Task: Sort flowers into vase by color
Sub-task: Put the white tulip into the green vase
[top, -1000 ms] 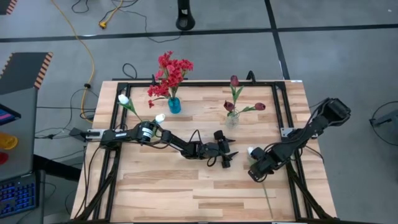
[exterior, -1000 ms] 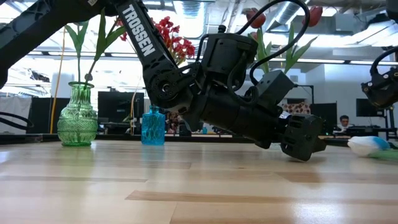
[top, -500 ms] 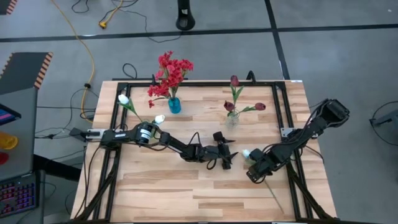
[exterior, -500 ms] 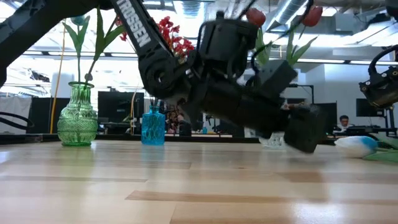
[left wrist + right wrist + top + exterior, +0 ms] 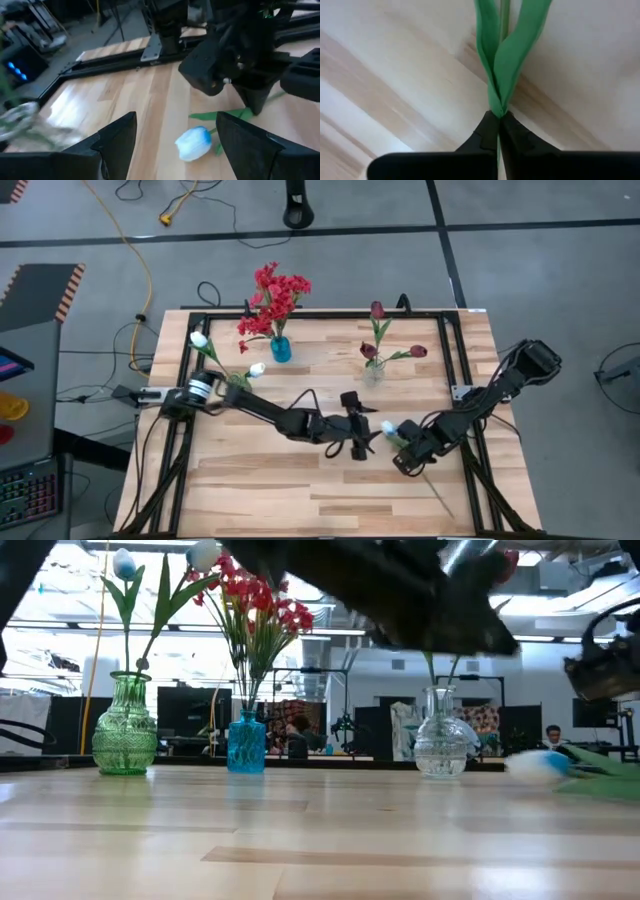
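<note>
White tulip (image 5: 388, 427) dragged leftward, now beside left gripper (image 5: 368, 440).

yellow cable (image 5: 140, 255) on grey floor beyond the wooden table (image 5: 260, 490); keyboard (image 5: 25, 492) at far left; monitors (image 5: 185, 710) in room behind

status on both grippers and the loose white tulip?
Right gripper shut on white tulip's green stem, low over table. Left gripper open, facing the white tulip bloom. Nothing between its fingers.
</note>
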